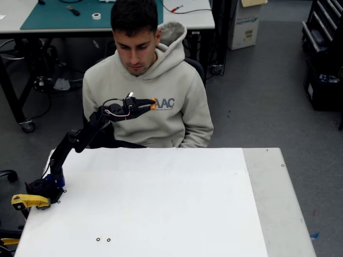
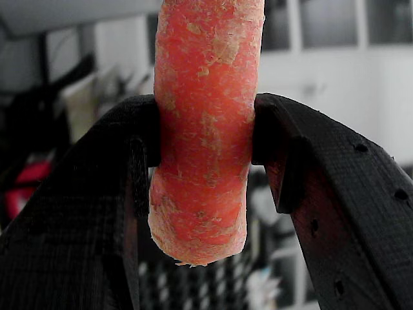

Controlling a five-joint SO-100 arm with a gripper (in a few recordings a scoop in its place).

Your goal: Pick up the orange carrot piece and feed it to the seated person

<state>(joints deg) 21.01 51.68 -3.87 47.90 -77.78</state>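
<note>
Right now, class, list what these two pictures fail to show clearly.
- Carrot piece, wrist view: top end cut off by the frame edge.
- Carrot, fixed view: too small behind the tool.
- Wrist view background: blurred.
- Seated person: legs hidden by the table.

A white counter [image 1: 161, 203] is occupying the near half of the fixed view, with a grey strip [image 1: 278, 203] running along its right side. The arm base [image 1: 45, 187] is sitting at its left edge. Two small dark rings [image 1: 103, 239] are lying near the near-left edge.
</note>
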